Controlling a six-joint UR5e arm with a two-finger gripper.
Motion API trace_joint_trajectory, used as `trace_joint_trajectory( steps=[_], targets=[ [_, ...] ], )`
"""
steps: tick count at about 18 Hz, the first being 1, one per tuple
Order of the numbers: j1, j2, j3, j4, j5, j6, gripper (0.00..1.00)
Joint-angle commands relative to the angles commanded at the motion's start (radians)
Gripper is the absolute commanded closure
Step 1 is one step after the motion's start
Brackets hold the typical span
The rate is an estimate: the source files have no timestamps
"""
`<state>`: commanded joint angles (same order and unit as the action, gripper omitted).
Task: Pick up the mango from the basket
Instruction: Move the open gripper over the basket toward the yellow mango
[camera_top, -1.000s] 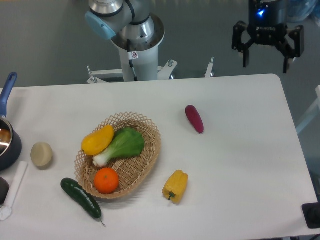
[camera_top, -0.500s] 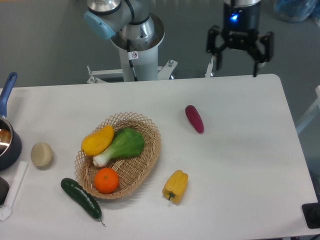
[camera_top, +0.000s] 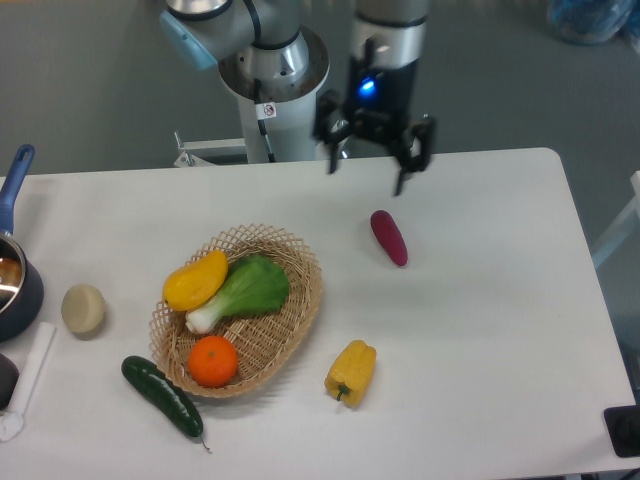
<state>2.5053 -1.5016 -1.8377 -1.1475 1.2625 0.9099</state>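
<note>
The mango (camera_top: 195, 280), smooth, yellow with an orange blush, lies at the upper left of the wicker basket (camera_top: 300, 300), against a green leafy vegetable (camera_top: 248, 289). A round orange (camera_top: 213, 361) sits at the basket's near end. My gripper (camera_top: 367, 176) hangs open and empty above the table's far edge, up and to the right of the basket, well apart from the mango.
A purple eggplant-like piece (camera_top: 389, 237) lies just below the gripper. A yellow bell pepper (camera_top: 350, 372) lies right of the basket, a cucumber (camera_top: 162, 396) at its lower left, a beige round thing (camera_top: 83, 309) and a blue pot (camera_top: 12, 280) at far left. The arm's base (camera_top: 270, 80) stands behind.
The gripper has swept left along the table's far edge, from the back right corner to above the middle, and dropped lower. Its fingers stay open. Nothing on the table has moved.
</note>
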Motion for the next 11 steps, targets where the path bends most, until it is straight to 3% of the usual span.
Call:
trace_joint_trajectory(
  steps=[5,11],
  targets=[
    [-0.161,-0.055,-0.041,0.084,0.002,-0.132,0.00],
    [-0.278,-0.155,-0.029,0.100,0.009,-0.227,0.00]
  ],
)
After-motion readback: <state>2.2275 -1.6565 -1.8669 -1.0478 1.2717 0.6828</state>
